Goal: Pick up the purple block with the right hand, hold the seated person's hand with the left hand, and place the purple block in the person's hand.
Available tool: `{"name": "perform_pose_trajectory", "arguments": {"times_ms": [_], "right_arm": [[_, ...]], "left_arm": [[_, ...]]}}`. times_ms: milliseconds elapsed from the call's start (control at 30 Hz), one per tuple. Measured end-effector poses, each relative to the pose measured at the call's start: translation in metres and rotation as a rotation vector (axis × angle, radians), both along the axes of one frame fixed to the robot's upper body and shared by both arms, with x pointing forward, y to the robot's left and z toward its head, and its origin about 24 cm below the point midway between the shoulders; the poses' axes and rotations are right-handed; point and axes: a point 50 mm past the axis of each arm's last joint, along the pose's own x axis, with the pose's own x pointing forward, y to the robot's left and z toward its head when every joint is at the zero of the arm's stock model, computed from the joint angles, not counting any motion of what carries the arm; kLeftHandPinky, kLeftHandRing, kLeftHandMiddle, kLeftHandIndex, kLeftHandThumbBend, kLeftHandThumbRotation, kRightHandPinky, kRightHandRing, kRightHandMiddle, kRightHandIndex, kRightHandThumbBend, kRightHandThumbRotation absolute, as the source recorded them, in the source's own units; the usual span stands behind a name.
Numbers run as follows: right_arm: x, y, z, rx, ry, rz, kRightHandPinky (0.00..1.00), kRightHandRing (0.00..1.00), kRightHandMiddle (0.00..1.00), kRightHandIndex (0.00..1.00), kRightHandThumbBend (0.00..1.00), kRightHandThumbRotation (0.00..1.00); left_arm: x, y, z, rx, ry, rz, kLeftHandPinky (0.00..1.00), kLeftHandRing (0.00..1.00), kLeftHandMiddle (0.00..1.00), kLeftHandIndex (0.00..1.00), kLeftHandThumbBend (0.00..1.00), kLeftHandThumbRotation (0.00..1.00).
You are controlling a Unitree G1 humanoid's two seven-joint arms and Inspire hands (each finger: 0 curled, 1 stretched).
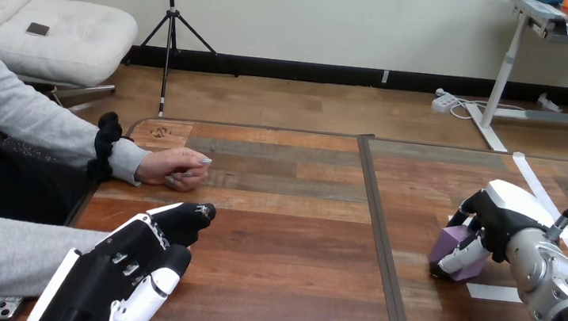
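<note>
Grasping step: right hand (498, 219) fingers curl round purple block (454, 240); left hand (134, 268) fingers straight, empty, just short of person's hand (172, 169). Next probably calls for lifting.

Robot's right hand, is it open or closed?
Closed. The right hand has its fingers curled round the purple block, gripping it from the right.

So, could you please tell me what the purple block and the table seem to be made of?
The purple block looks like matte foam or plastic: flat lilac faces, no shine; which, I cannot tell. The table looks like wood planks or wood-look laminate, low sheen: grain and mixed brown strips show.
</note>
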Motion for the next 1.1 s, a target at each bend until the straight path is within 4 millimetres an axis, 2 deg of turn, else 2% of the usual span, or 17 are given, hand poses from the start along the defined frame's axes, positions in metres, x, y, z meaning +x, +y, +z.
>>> {"name": "perform_pose_trajectory", "arguments": {"times_ms": [667,1100], "right_arm": [[0.0024,0.0047,0.002,-0.005,0.012,0.047,0.34,0.41,0.47,0.45,0.8,0.0],[0.0056,0.0087,0.0058,-0.011,0.02,0.084,0.32,0.4,0.46,0.46,0.81,0.0]], "left_arm": [[0.0001,0.0,0.0004,-0.001,0.004,0.006,0.97,0.88,0.81,0.7,0.32,0.39],[0.0001,-0.0005,0.0008,-0.002,-0.002,-0.006,0.97,0.87,0.8,0.7,0.34,0.4]]}}
